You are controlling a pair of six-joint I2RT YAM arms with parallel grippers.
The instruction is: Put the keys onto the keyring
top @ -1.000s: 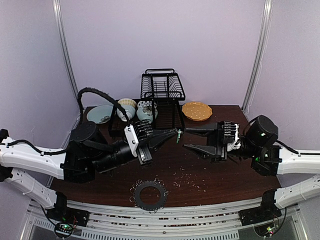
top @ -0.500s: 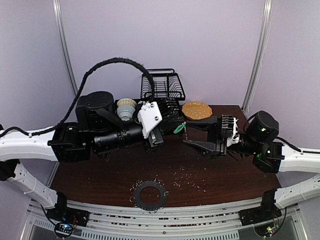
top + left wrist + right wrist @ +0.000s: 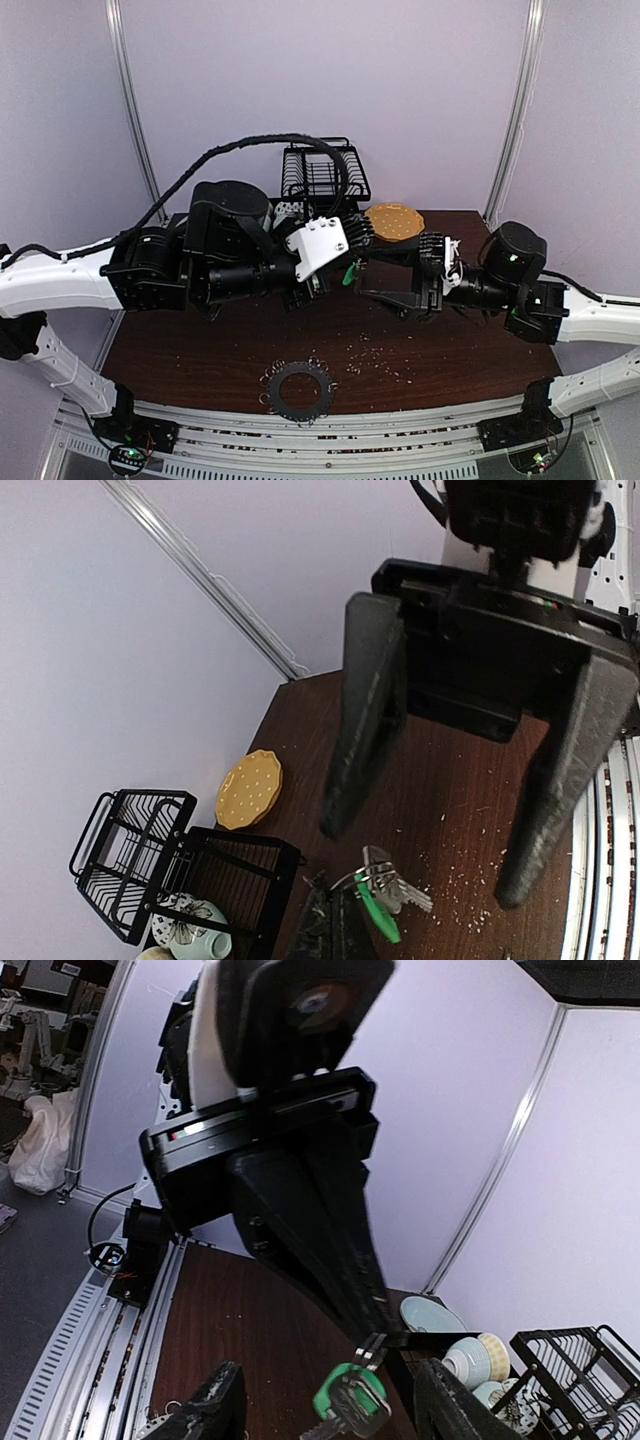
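Note:
The keys (image 3: pixel 349 272), a green-headed one among silvery ones on a small wire loop, hang in the air over the table's middle. My left gripper (image 3: pixel 353 260) is shut on that loop. The left wrist view shows the keys (image 3: pixel 388 893) dangling off my closed left gripper (image 3: pixel 338 898). My right gripper (image 3: pixel 376 278) faces them, open, one finger on each side. In the right wrist view the keys (image 3: pixel 350 1402) hang between my right fingers (image 3: pixel 212 1412), touching neither. The keyring (image 3: pixel 298 390), a dark flat ring fringed with wire loops, lies near the table's front edge.
A black dish rack (image 3: pixel 325 175) stands at the back with a yellow plate (image 3: pixel 393 221) to its right. Bowls (image 3: pixel 470 1355) sit in the rack. Pale crumbs (image 3: pixel 375 355) are scattered right of the keyring. Both arms crowd the air over the table's middle.
My left arm has dipped and shifted a little with the keys still held. My right gripper has opened wider and shifted left until its fingers flank the keys.

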